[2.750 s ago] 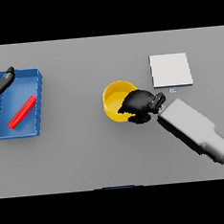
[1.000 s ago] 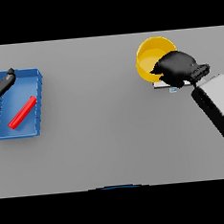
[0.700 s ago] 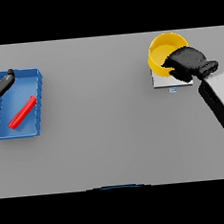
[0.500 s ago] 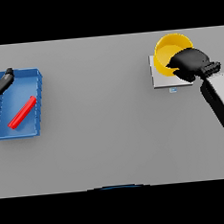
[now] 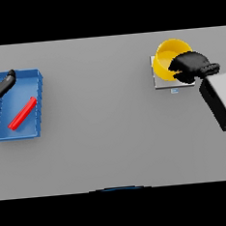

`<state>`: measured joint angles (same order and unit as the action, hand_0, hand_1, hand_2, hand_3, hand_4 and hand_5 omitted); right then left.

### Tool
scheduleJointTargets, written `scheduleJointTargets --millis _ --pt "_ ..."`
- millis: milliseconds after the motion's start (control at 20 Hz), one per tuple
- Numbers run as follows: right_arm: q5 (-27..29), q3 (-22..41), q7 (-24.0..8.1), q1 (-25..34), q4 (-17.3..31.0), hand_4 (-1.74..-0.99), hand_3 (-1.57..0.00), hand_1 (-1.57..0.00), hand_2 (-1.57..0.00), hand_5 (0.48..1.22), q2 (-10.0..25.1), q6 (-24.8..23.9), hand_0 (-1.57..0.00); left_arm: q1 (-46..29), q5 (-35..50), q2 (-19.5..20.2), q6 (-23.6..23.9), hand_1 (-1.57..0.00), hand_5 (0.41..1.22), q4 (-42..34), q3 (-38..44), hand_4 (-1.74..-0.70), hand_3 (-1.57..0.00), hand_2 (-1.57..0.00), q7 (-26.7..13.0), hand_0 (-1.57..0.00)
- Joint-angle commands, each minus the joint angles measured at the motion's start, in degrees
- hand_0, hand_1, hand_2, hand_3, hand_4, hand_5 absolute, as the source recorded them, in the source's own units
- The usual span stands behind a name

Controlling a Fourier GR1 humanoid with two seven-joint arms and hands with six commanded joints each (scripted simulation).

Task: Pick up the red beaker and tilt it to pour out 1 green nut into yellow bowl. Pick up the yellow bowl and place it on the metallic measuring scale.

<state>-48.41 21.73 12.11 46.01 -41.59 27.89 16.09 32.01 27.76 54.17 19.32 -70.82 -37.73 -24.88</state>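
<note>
Yellow bowl (image 5: 168,56) sits over the metallic measuring scale (image 5: 161,82), with the right hand (image 5: 190,66) curled on its near rim. It looks light, stiff and smooth, so the rim is the best hold. The left hand (image 5: 0,86) rests relaxed at the blue tray (image 5: 38,97).

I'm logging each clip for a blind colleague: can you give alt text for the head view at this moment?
The right hand grips the yellow bowl over the metallic scale at the table's far right. At far left, the left hand rests at the edge of a blue tray holding the red beaker lying on its side.
</note>
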Motion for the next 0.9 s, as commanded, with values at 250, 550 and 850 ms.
scheduleJointTargets --millis 250,550,850 --pt "0.9 -1.3 -0.1 0.0 1.3 -1.588 -0.74 -0.83 -0.91 1.016 0.6 1.8 -0.58 0.0 0.0 -0.5 -0.9 0.0 0.729 1.7 0.3 -0.73 0.0 0.0 1.7 0.0" --pt "-0.9 0.7 1.9 1.0 2.4 -1.469 -0.45 -0.24 -0.37 0.842 0.7 1.9 -0.15 1.0 -0.3 -1.4 -0.7 0.0 0.703 2.4 0.2 -0.72 0.0 0.0 1.3 0.0" --pt "-0.2 0.2 0.1 0.6 2.1 -1.41 -0.27 -0.06 -0.1 0.759 1.2 4.4 -0.04 0.4 -0.1 -0.4 -0.6 0.0 0.693 1.5 0.5 -0.72 0.0 0.0 1.3 0.0"
